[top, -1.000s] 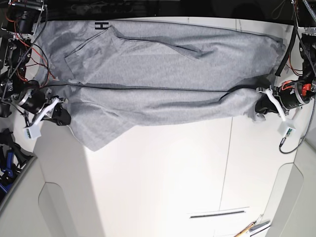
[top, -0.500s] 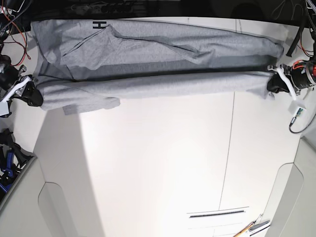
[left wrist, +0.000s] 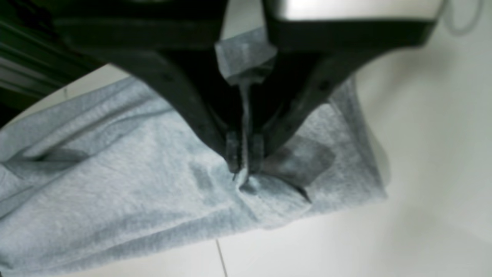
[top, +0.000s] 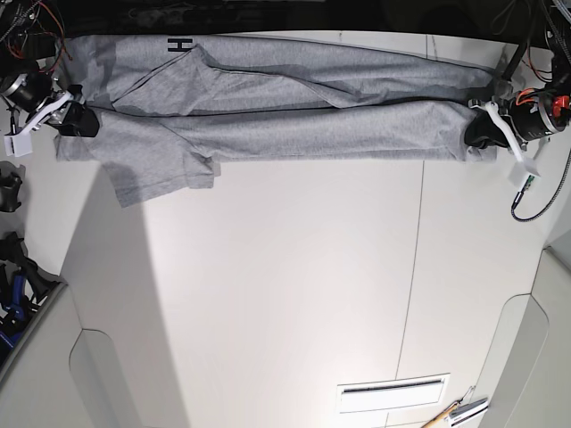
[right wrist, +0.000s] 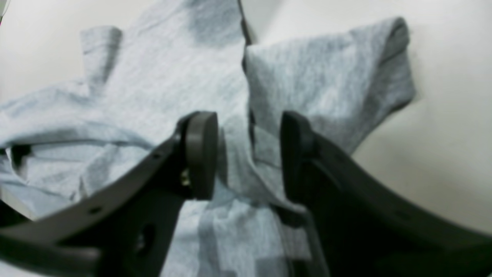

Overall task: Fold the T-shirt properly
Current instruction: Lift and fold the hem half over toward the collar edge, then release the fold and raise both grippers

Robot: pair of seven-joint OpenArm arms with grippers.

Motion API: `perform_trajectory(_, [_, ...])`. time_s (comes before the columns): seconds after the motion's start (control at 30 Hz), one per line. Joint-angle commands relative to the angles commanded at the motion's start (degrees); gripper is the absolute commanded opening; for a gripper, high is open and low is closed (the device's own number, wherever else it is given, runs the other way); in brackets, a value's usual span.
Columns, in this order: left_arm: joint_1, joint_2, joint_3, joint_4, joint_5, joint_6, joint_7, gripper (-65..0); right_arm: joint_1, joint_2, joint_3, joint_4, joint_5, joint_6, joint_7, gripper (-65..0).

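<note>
The light grey T-shirt (top: 285, 116) lies in a long band across the far part of the white table (top: 285, 294), its near half laid over the far half. A black letter (top: 181, 45) shows at the far left, and a sleeve (top: 156, 174) sticks out toward me. At the band's right end my left gripper (top: 475, 134) is shut on a pinch of the T-shirt (left wrist: 115, 192), with the fingertips (left wrist: 234, 150) pressed together on the cloth. My right gripper (top: 78, 120) is at the left end. Its fingers (right wrist: 200, 154) stand apart over the T-shirt (right wrist: 153, 77), which lies loose between them.
Dark gear and wires (top: 11, 267) crowd the left table edge. A black cable (top: 535, 201) hangs below the left arm at the right. A slot (top: 393, 392) and small tools (top: 459, 412) sit at the near right edge.
Both grippers have moved toward the far edge, carrying the shirt's near edge over the far half. The hanging fold now lies flat on the table with a sleeve spread out.
</note>
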Motion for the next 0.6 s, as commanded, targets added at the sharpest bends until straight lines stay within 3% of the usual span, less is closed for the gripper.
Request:
perform_trajectory(0.17, [-0.02,1.51,-1.51,1.36,-6.78,0.0,0.07,-63.4,0.5,0.0,0.57,0.94,3.19,0.02,0.15,-38.5])
perform_trajectory(0.43, [0.0,9.75,-16.35,7.17,-10.47,0.0,1.31,-62.7,-0.02,0.83,9.86,8.02,7.13,0.04,-5.9,-38.8])
perform_trajectory(0.57, [0.87,10.51,-17.35,7.15,-10.47,0.0,5.03,-42.6,-1.68,1.42,9.94,8.5,6.91,0.04,-6.12,-38.8])
perform_trajectory(0.6, [1.77,10.49,-17.35,7.15,-10.69,0.0,4.96,-40.4,-2.23,1.4,9.94,8.5,6.91,0.07,-6.1,-38.8])
